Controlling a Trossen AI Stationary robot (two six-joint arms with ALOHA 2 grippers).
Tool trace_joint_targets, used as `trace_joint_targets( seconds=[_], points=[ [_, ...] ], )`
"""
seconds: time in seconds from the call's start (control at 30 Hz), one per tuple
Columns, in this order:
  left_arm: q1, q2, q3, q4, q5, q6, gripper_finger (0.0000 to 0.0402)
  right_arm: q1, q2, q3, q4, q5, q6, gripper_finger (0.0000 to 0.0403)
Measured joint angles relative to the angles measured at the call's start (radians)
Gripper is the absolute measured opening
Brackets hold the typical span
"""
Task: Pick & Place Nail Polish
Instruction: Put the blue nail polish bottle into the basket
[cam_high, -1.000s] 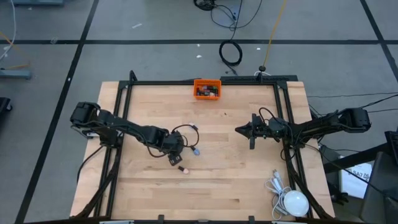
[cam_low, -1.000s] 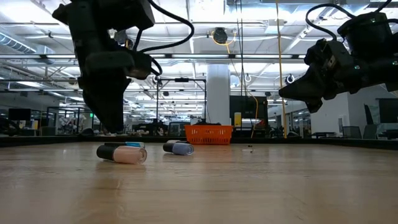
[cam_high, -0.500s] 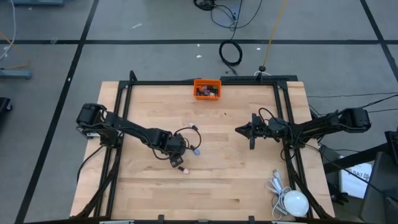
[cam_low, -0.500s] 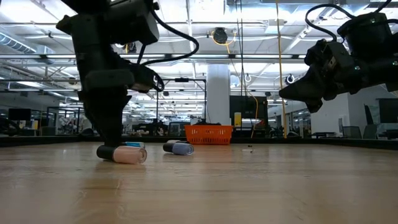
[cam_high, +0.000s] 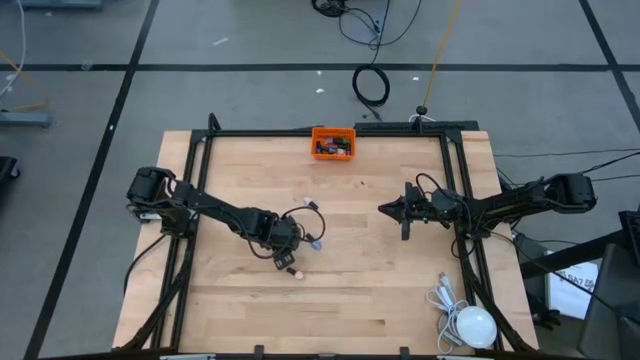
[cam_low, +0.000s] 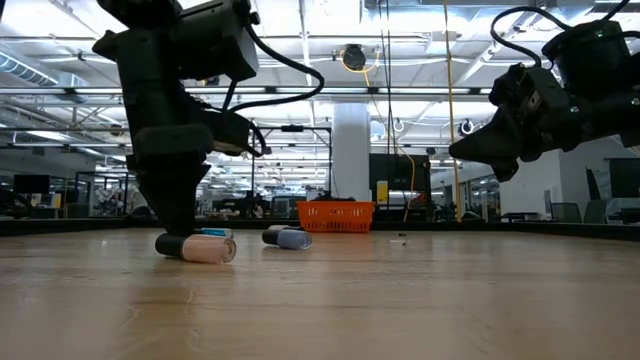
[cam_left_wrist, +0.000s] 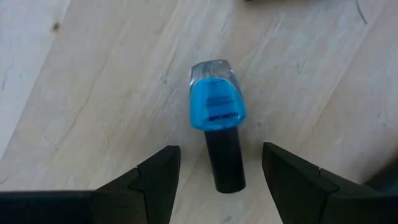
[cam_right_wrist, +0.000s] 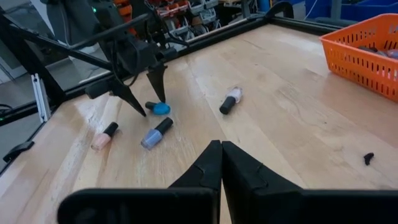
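L gripper (cam_left_wrist: 216, 165) was low over the wooden counter (cam_high: 380, 290), left of centre, jaws spread w/ a blue nail polish bottle (cam_left_wrist: 216, 112) lying between the fingertips (cam_left_wrist: 163, 167), not yet pinched. Bottle lay on its side, dark cap (cam_left_wrist: 224, 158) toward the wrist cam, blue body away from it. In the R wrist view the same blue bottle (cam_right_wrist: 159, 108) sat right under the L gripper's pointed fingers (cam_right_wrist: 157, 81).

Three more bottles lay loose nearby, all on their sides w/ dark caps: a peach one (cam_right_wrist: 104, 135) to one side of the L gripper, a lavender-blue one (cam_right_wrist: 155, 134) just beside the blue one, and a pale/clear one (cam_right_wrist: 229, 99) a bit farther toward the bin. In the low view the peach bottle (cam_low: 196, 247) lay at the foot of the L arm, the lavender one (cam_low: 286, 237) a little beyond.

Orange bin (cam_high: 332, 143) stood at the far edge of the counter, centre, w/ several bottles inside; colours too small to tell.

R gripper (cam_high: 386, 210) hung above the counter right of centre, well apart from the bottles, jaws clenched together, holding nothing.

A white cable bundle and round white object (cam_high: 472, 325) lay at the near right corner.
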Motion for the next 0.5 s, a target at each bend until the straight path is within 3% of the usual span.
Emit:
trace_joint_targets(
  seconds=[0.5],
  points=[
    [0.000, 0.002, -0.001, -0.008, 0.004, 0.026, 0.0227, 0.000, 0.000, 0.000, 0.002, 0.000, 0.000, 0.0000]
  ],
)
